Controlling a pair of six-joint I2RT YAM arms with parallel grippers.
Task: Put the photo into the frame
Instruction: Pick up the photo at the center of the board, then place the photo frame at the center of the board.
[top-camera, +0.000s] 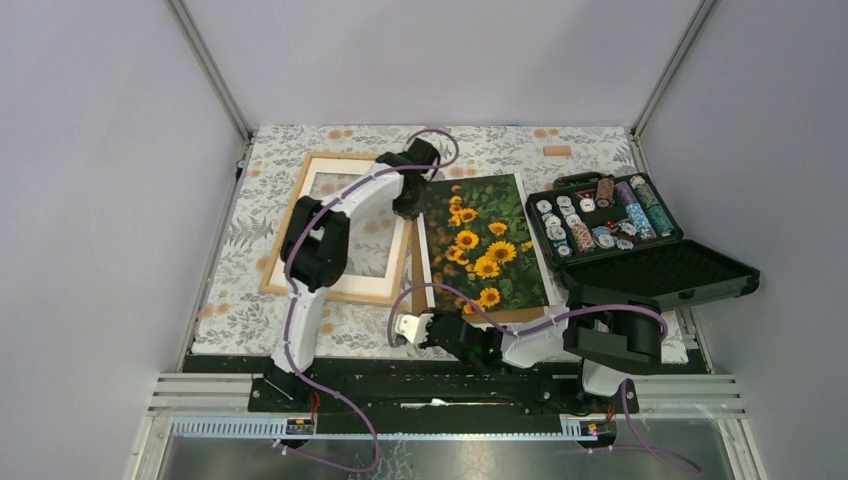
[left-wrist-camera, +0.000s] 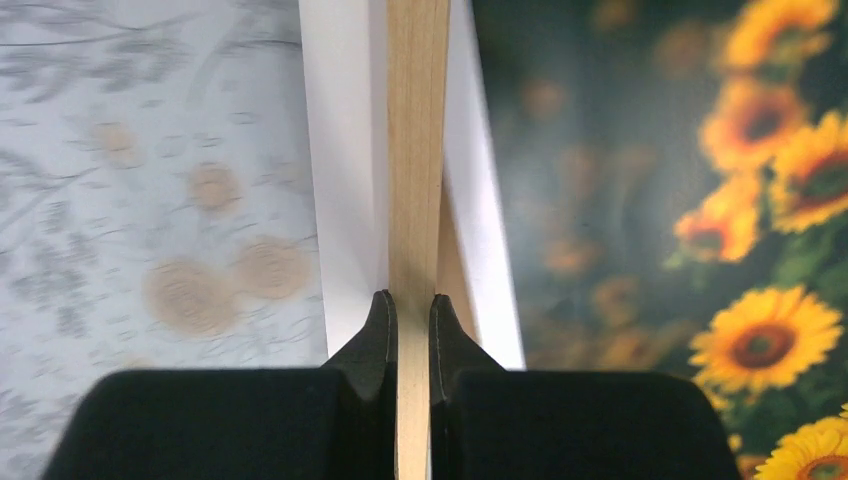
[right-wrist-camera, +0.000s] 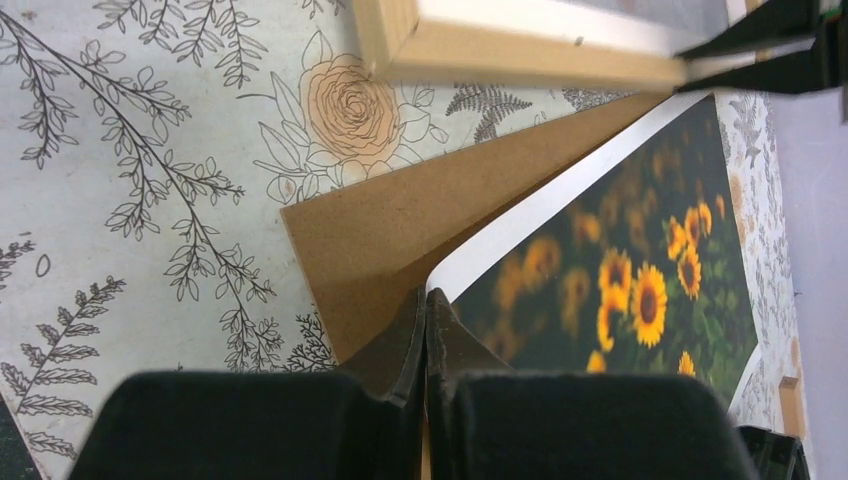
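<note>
Found the frame (top-camera: 335, 288) lying flat on the left half of the patterned tabletop (top-camera: 240, 310). Noted the left fingers (left-wrist-camera: 385, 312) closed onto its right-hand wooden rail, one on either side and pressed against the wood. Judged this a hold taken to lift or steady that edge, it being the side next to the photo (top-camera: 485, 240).

Found the photo face up just right of the frame, resting on a brown backing board (right-wrist-camera: 380, 240), with a white margin along its left edge. Noted the right fingers (right-wrist-camera: 425, 315) fully shut, tips at the near-left corner of the photo where print meets board. Cannot tell whether any sheet is pinched between them. Judged that corner the easiest place to start parting print from board. Insertion not yet done.

Recorded an open black case (top-camera: 640, 270) of chips at the right, apart from the work.

Found no brand, label or legible writing; chip markings too small to read.
</note>
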